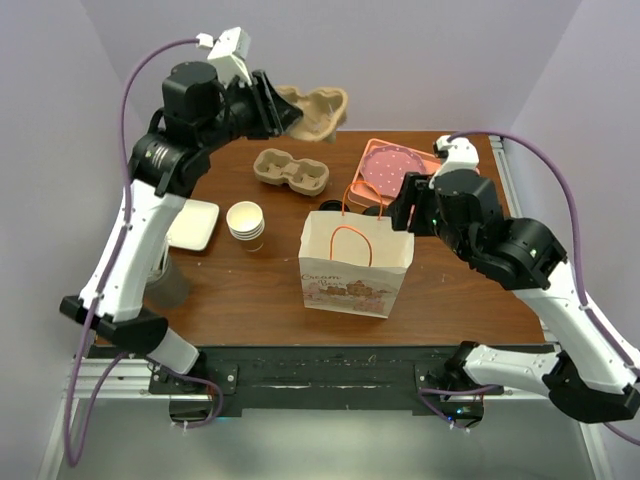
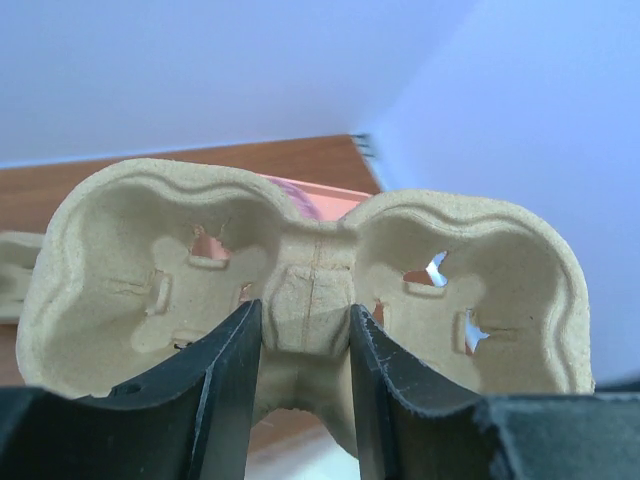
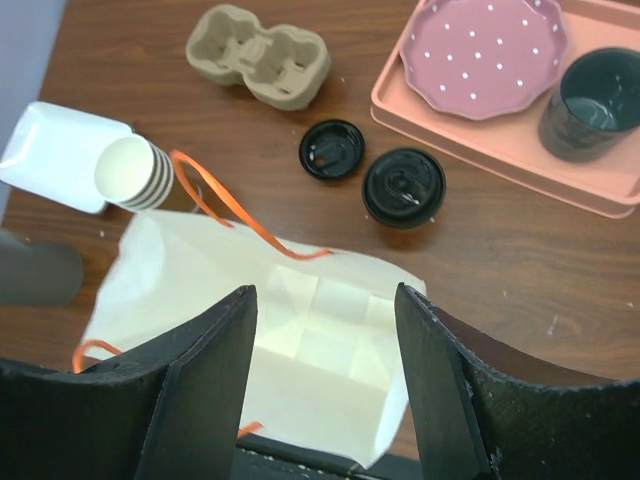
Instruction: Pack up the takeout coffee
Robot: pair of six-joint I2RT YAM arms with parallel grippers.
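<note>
Left gripper [image 2: 305, 318] is pinching a pulp carrier [image 2: 300, 270] by its narrow middle bridge, one finger on each side. It holds the carrier lifted off the table [image 1: 250, 290], with both cup pockets facing the wrist camera. A second carrier [image 1: 292, 170] lies flat on the table, lower and nearer to the arm bases. The right gripper [image 3: 325, 300] hangs over the open mouth of the paper bag [image 3: 320, 350] with its fingers spread wide, holding nothing. The takeout coffee [image 3: 403, 187] stands upright on the table just beyond this gripper's fingertips, past the bag's far edge, with its lid on. To its left is another black lid [image 3: 332, 150]; whether a cup is under it cannot be told. The pink tray [image 3: 470, 135] is close behind.
</note>
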